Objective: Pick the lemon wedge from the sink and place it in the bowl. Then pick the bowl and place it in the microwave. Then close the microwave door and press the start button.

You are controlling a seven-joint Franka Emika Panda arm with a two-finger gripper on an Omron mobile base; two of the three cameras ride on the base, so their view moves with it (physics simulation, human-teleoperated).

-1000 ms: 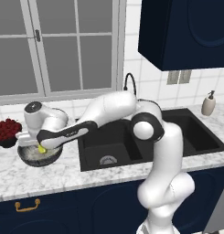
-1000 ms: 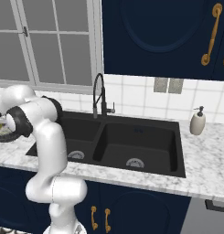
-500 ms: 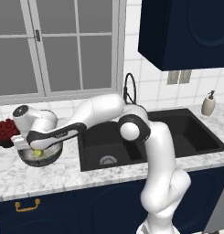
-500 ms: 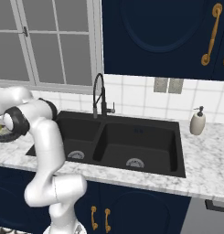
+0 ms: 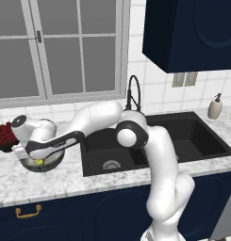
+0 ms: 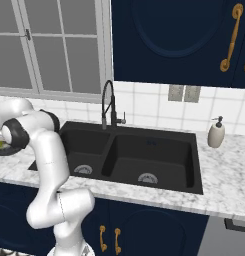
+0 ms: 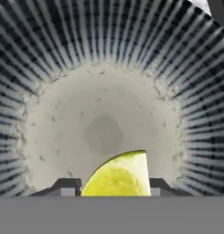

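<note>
The claw [image 7: 114,185] grips the lemon wedge [image 7: 119,176] over the bowl [image 7: 104,132] just below; the wedge is probably slick and soft, best pinched on its flat sides.

The robot is a glossy white arm [image 5: 157,155] made of thick rounded tube segments, joined by dark grey, almost black, ring-shaped joints with round white caps. Its base is a swollen white body. The claw [image 7: 114,186] has two small dark grey finger tips [image 7: 66,186].
</note>
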